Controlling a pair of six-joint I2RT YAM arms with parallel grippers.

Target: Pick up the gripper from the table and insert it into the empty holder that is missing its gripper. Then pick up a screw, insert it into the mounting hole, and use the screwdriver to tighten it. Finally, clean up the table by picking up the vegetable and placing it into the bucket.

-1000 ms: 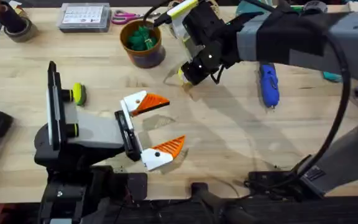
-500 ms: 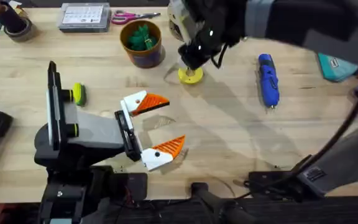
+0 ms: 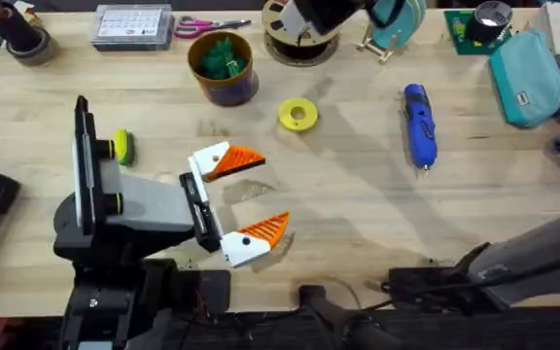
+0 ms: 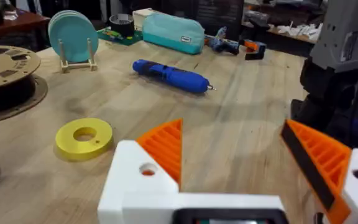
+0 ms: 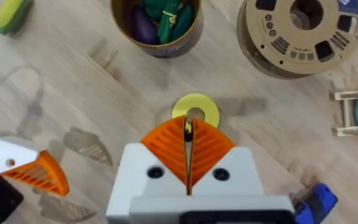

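**Right arm lifted off, yellow ring on the table**

Now the left gripper [image 3: 251, 194] lay low on the table [image 3: 358, 214], near the front edge, fingers spread wide, both white mounts carrying orange tips that pointed toward the right side, nothing between them. In the left wrist view the near tip [image 4: 165, 147] and far tip [image 4: 316, 155] stood well apart over bare wood.

The right gripper [image 5: 188, 146] was up high by the far edge, cut off and partly blurred overhead [image 3: 324, 12]; its orange pads were pressed together, holding a small dark screw, aimed down at a yellow ring [image 3: 297, 115] lying flat.

The screwdriver [image 3: 419, 124] lay flat right of centre, long axis running far-to-near, thin bit pointing to the near edge. The bucket [image 3: 223, 66] stood upright at the far side, left of the ring, green and purple vegetables [image 5: 160, 15] inside. A brown spool [image 5: 297, 34] sat just right of it. A yellow-green knob [image 3: 122, 146] lay by the left arm; hard to make out what it was.
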